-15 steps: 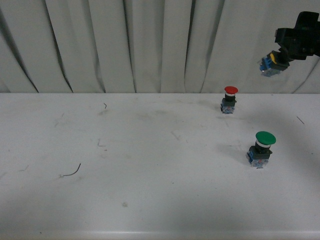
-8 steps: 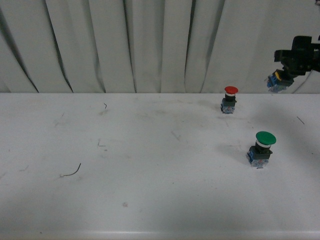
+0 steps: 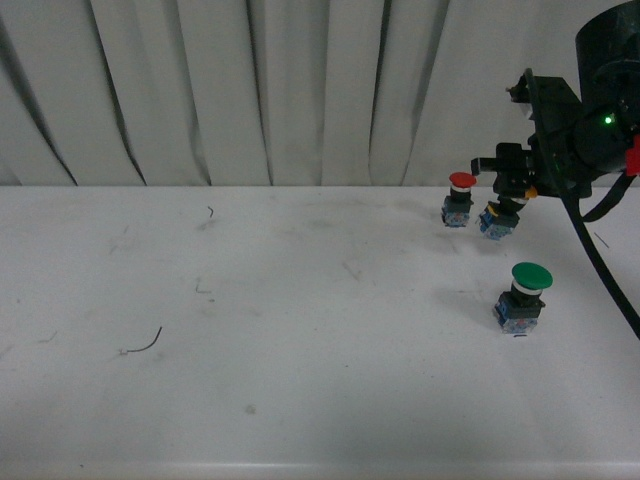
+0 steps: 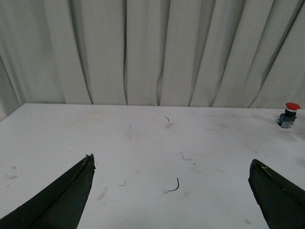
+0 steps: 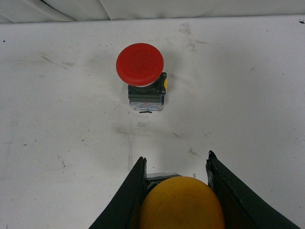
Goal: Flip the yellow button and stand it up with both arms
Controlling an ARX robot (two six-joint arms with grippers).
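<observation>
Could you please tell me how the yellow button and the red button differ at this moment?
The yellow button has a yellow-orange cap; the red button has a red one. The yellow button is gripped by the right end effector, while the red button stands free on the table. The yellow button looks tilted; the red button is upright. Both have a bluish block beneath the cap.

Matt yellow button (image 5: 181, 204), scuffed table (image 3: 300, 350)

Light is soft, even and rather dim — the front view grainy, with dark creases in the curtain (image 3: 300, 90) and faint shadows on the table (image 3: 300, 330) — while the yellow button (image 5: 182, 202) looks soft close to the right wrist lens.
</observation>
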